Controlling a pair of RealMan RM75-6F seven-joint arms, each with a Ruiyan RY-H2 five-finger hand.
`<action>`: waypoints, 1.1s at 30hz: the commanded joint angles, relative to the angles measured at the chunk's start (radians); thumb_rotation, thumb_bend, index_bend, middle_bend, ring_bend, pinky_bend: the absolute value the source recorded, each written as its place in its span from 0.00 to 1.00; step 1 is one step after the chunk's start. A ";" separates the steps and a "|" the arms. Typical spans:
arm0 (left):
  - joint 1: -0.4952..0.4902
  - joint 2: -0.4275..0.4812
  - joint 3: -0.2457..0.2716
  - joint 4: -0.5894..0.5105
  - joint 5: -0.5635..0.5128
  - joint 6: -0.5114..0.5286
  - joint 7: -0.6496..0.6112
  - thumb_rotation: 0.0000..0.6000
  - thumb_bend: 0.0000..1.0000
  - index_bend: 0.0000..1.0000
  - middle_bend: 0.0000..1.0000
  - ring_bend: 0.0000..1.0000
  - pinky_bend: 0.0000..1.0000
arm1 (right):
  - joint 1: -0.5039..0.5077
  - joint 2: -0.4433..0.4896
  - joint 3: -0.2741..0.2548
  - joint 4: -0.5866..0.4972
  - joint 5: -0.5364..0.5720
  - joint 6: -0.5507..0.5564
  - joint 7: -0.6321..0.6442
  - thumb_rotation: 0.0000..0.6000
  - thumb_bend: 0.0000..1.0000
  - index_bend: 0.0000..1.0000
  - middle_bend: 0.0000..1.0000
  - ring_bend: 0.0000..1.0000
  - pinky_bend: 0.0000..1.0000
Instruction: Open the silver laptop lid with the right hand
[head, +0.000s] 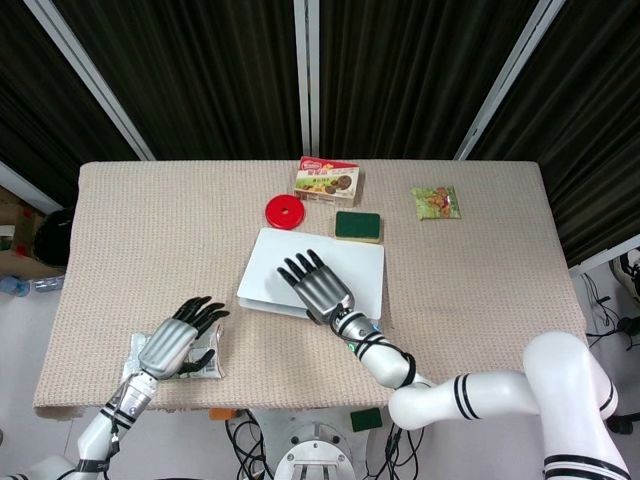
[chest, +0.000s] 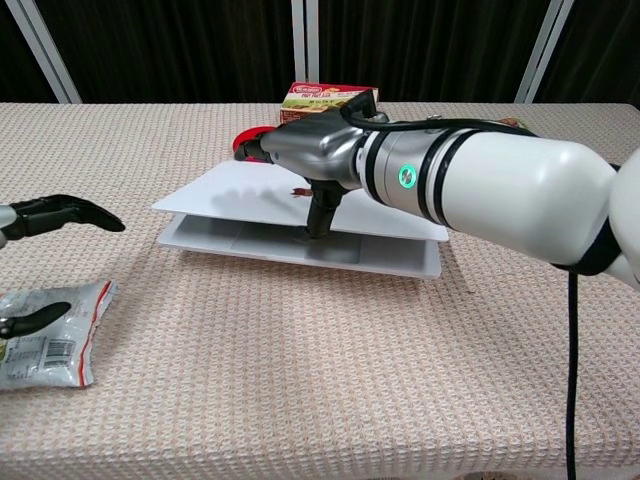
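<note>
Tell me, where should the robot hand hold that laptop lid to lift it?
Best the lid's front edge, reached from the robot's side. That edge already stands off the base, leaving a gap, while the hinge lies at the far side. The right robot hand has fingers on top and thumb underneath.

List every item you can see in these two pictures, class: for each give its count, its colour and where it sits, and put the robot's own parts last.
table: one, covered in beige woven cloth, fills the middle of both views.
silver laptop: one, white-silver, table centre, lid partly raised off the base.
red disc: one, red, behind the laptop's left corner.
green sponge: one, dark green, behind the laptop.
snack box: one, red and brown, far middle of the table.
green packet: one, green and yellow, far right.
clear packet: one, clear with green print, near left edge.
right hand: one, grey metal with dark fingers, on the raised lid, thumb under it.
left hand: one, grey and black, over the clear packet, fingers apart.
</note>
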 joint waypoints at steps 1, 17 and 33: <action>-0.034 -0.018 -0.011 0.013 -0.014 -0.040 -0.014 1.00 0.35 0.16 0.12 0.03 0.09 | 0.003 0.000 0.001 0.000 0.004 0.001 0.006 1.00 1.00 0.00 0.00 0.00 0.00; -0.113 -0.067 -0.025 0.020 -0.010 -0.092 0.004 1.00 0.35 0.16 0.12 0.03 0.09 | 0.012 0.009 0.004 0.001 -0.002 0.012 0.040 1.00 1.00 0.00 0.00 0.00 0.00; -0.218 -0.076 -0.057 0.021 -0.113 -0.260 0.052 1.00 0.35 0.16 0.12 0.03 0.09 | 0.013 0.009 0.011 0.000 -0.009 0.047 0.050 1.00 1.00 0.00 0.00 0.00 0.00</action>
